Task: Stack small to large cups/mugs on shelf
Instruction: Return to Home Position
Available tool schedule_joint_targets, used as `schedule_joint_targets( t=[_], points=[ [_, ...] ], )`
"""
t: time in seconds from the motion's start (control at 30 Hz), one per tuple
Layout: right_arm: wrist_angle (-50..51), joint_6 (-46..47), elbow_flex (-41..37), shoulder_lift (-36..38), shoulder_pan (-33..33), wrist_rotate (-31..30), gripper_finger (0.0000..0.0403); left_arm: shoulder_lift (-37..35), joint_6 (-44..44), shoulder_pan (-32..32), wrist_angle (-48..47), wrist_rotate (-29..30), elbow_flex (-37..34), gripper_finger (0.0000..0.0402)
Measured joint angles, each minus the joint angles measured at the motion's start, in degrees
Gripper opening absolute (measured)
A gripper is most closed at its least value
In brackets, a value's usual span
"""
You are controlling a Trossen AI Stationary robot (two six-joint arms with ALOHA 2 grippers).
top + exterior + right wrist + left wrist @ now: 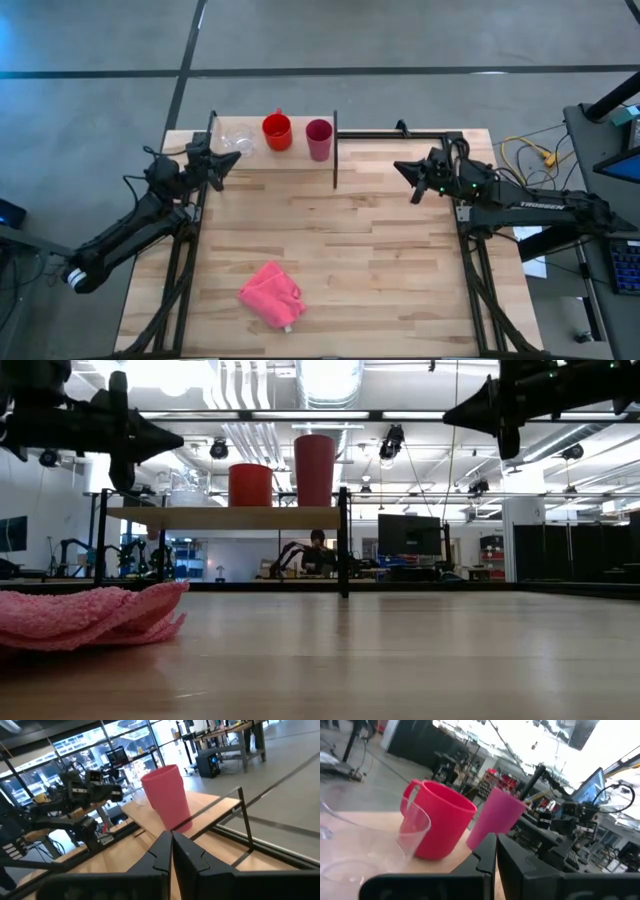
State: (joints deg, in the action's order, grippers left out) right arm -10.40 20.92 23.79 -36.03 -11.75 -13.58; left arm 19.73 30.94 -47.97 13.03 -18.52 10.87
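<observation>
Three vessels stand in a row on the shelf (pixel 300 160), a light board with black uprights at the table's far edge. They are a clear cup (pixel 238 138), a red mug with a handle (pixel 277 131) and a taller magenta tumbler (pixel 319 139). In the low view they stand upright on the raised board (pixel 225 517). My left gripper (pixel 236 159) is shut and hovers just near of the clear cup (pixel 395 835), touching nothing. My right gripper (pixel 400 168) is shut and hangs in the air right of the shelf, pointing at the tumbler (pixel 167 802).
A crumpled pink cloth (pixel 270 295) lies on the near left part of the tabletop. A black upright (pixel 334 150) stands at the shelf's right end, between my right gripper and the tumbler. Cables and equipment sit beyond the table's right edge.
</observation>
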Motion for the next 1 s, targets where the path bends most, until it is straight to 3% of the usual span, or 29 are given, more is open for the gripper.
schedule_joint_targets(
  t=[0.23,0.67,1.0],
  points=[
    [-2.7,-0.9,0.0,0.0,0.0,0.0,0.0009,1.6,1.7,0.9,7.8,1.7,-3.0,0.0000],
    [-5.4,-1.4,0.1,-0.1,0.0,0.0,0.0009,11.7,0.3,12.4,23.7,4.0,-4.1,0.0000],
    [-5.3,-0.6,0.1,-0.1,0.0,0.0,0.0009,14.0,4.5,20.1,24.4,5.3,-4.1,0.0000]
  ],
)
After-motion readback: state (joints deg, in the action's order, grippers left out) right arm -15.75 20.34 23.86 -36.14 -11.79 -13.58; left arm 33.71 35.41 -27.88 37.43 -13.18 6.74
